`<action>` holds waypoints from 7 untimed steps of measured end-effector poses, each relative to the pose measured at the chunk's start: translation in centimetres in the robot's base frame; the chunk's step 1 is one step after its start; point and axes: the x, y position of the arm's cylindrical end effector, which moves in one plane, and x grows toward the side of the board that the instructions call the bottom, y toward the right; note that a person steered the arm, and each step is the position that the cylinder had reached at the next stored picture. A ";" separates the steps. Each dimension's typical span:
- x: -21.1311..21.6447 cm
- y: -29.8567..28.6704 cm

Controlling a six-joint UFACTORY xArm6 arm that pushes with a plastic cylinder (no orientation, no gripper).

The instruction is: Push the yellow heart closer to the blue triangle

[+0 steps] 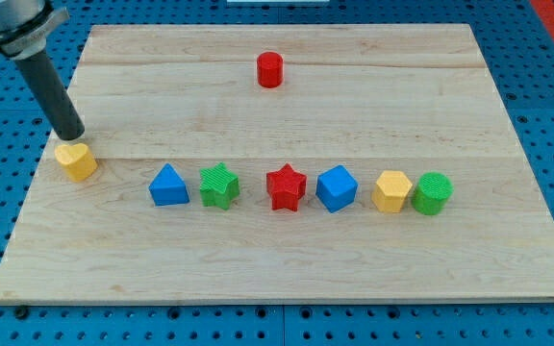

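Note:
The yellow heart (pixel 76 160) lies near the board's left edge. My tip (pixel 71 137) stands just above it in the view, touching or almost touching its top edge. The blue triangle (pixel 168 185) lies to the right of the heart and slightly lower, at the left end of a row of blocks, with a gap of bare board between the two.
The row continues rightward from the triangle: a green star (pixel 219 185), a red star (pixel 285 187), a blue cube (pixel 336 187), a yellow hexagon (pixel 391 191) and a green cylinder (pixel 432 193). A red cylinder (pixel 270 69) stands near the top. The wooden board (pixel 287 269) lies on blue pegboard.

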 end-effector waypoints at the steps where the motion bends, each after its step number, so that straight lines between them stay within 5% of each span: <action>1: 4.2 -0.9; 4: 5.4 3.2; 7: 9.7 -0.2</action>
